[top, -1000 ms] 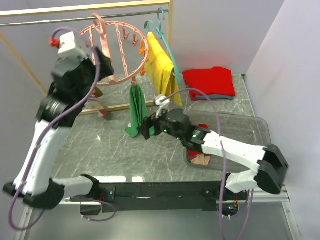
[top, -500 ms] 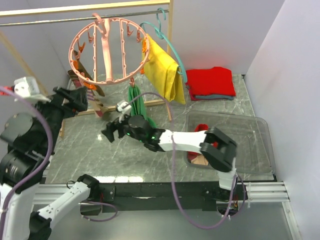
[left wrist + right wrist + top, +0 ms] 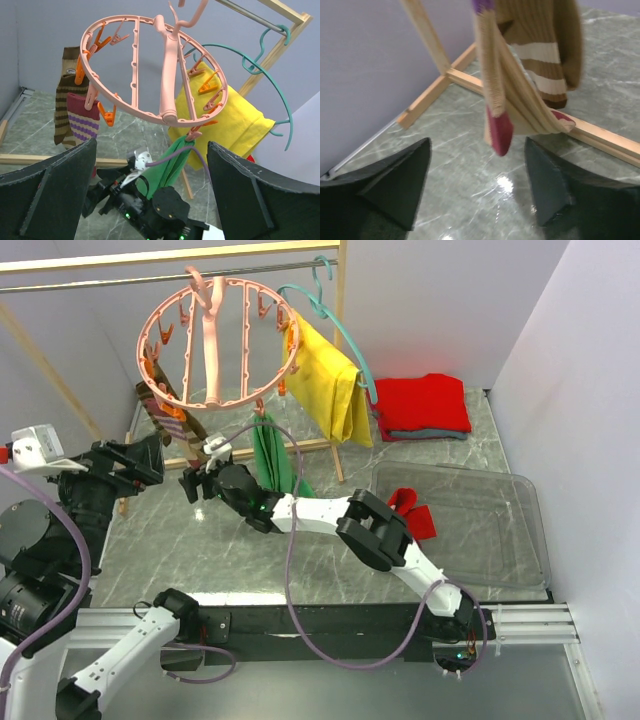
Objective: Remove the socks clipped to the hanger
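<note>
Striped socks [image 3: 75,112] hang clipped at the left rim of the hanger [image 3: 167,75], which hangs tilted by its hook from the rail [image 3: 100,281]. A green cloth [image 3: 175,160] dangles from a clip on its lower rim. Red socks [image 3: 412,515] lie in the bin [image 3: 500,540], well to the right. The right gripper [image 3: 477,150] sits low on the table side, just short of the striped socks, its fingers wide with nothing between them. The left gripper [image 3: 150,145] faces the hanger from the left, fingers wide and empty.
</note>
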You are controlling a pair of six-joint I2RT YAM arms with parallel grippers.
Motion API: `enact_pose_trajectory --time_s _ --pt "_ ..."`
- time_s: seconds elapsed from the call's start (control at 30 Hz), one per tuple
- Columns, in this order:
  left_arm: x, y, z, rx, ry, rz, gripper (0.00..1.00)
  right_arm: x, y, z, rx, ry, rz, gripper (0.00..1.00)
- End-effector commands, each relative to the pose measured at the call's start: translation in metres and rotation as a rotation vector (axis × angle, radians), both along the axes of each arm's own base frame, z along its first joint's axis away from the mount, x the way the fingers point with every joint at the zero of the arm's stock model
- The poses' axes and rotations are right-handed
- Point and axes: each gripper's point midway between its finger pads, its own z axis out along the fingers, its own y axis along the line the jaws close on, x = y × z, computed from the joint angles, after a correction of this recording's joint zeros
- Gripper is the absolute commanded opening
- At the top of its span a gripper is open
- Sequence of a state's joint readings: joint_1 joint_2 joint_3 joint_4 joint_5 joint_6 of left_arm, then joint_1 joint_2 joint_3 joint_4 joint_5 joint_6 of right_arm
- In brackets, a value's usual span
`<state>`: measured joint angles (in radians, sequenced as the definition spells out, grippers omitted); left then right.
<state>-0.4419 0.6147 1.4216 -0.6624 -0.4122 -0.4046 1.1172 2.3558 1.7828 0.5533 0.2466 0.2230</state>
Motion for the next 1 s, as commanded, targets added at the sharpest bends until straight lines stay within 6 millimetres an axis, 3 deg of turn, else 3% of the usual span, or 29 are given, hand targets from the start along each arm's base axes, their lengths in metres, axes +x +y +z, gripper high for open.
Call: enact_pose_trajectory --time_s 0.0,0.13,0.27,0.4,0.43,0.5,0.67,0.8,0.97 --pt "-0.008 -0.001 0.004 0.002 -0.041 -0.026 0.96 0.027 0.002 0.021 0.05 -0.041 -0.062 0.75" --pt "-0.012 0.001 0.004 -0.006 -0.052 -0.028 0.96 0.031 0.009 0.02 0.056 -0.05 -0.044 0.51" --pt "-0.01 0.001 0.002 -0.007 -0.051 -0.023 0.96 0.033 0.015 0.024 0.05 -0.061 -0.033 0.38" --pt "-0.007 -0.004 0.0 -0.01 -0.041 -0.038 0.96 0.033 0.019 0.036 0.039 -0.078 -0.015 0.22" --pt "-0.005 -0.005 -0.003 -0.009 -0.036 -0.042 0.96 0.032 0.02 0.039 0.033 -0.08 -0.008 0.12" --pt "-0.004 -0.007 -0.004 -0.014 -0.03 -0.046 0.96 0.026 0.021 0.047 0.017 -0.072 0.018 0.02" --pt "0.002 -0.013 -0.014 -0.02 0.001 -0.062 0.96 -0.013 0.014 0.062 0.021 -0.066 0.095 0.0" --pt "0.006 -0.019 -0.018 -0.029 0.014 -0.084 0.96 -0.061 0.002 0.078 0.018 -0.059 0.196 0.0" --pt "0.012 -0.025 -0.028 -0.037 0.04 -0.097 0.97 -0.105 -0.007 0.075 0.008 0.058 0.3 0.0"
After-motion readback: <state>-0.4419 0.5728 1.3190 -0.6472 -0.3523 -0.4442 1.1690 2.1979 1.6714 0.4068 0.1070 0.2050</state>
